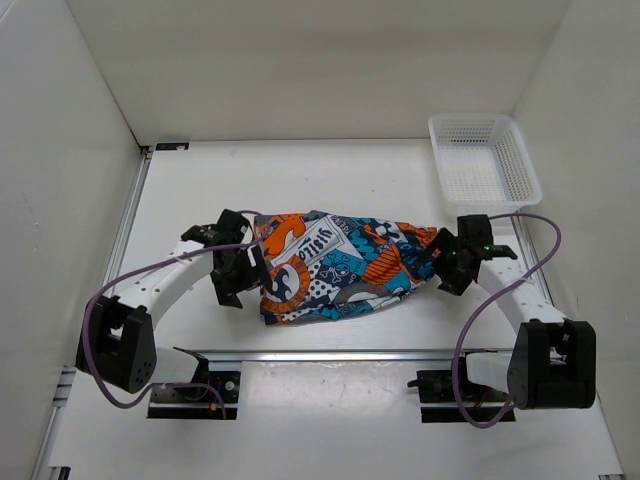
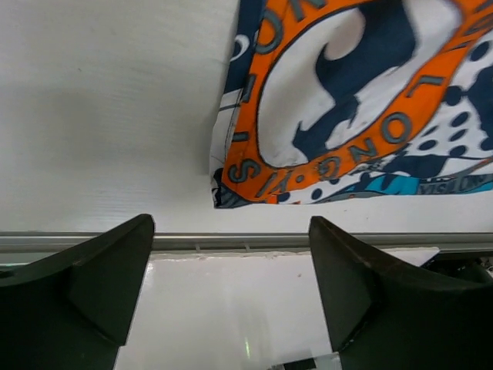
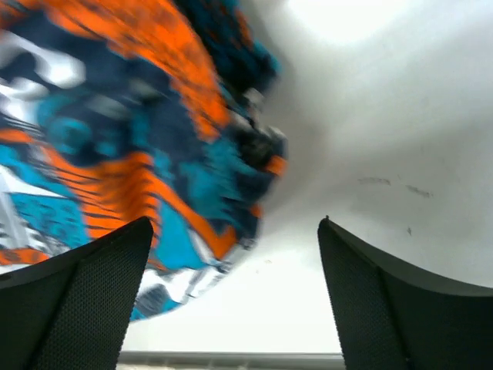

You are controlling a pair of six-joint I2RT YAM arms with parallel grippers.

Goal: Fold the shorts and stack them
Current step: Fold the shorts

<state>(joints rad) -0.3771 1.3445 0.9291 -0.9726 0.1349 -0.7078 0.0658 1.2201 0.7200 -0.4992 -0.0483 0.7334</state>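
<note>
Shorts (image 1: 335,265) lie on the table (image 1: 300,180) as one rumpled, partly flattened heap, long side running left to right. Print faces up: orange, turquoise, white, black. Edges are uneven; I cannot tell how many layers there are.

Left fingers (image 1: 252,268) sit at the shorts' left end, low over the table, and from above look to be just touching the cloth edge. In the left wrist view the left fingers (image 2: 92,285) are spread wide with nothing between them. The shorts' near-left corner (image 2: 354,100) lies flat ahead of the tips, a big orange ring with lettering on it. A metal rail (image 2: 231,240) crosses behind the tips, away from that corner.

Right fingers (image 1: 440,262) sit at the shorts' right end, close against the bunched cloth. In the right wrist view the right fingers (image 3: 85,293) are likewise spread, with the shorts' edge in part of the gap. The shorts (image 3: 131,131) fill the upper left of that view, blurred, with a dark knot of fabric at their edge. I cannot tell whether the left finger touches the cloth.

White mesh basket (image 1: 484,160) stands close to the shorts, beyond their right end on the far side. Purple cables (image 1: 465,340) loop from both arms on the near side of the shorts.
</note>
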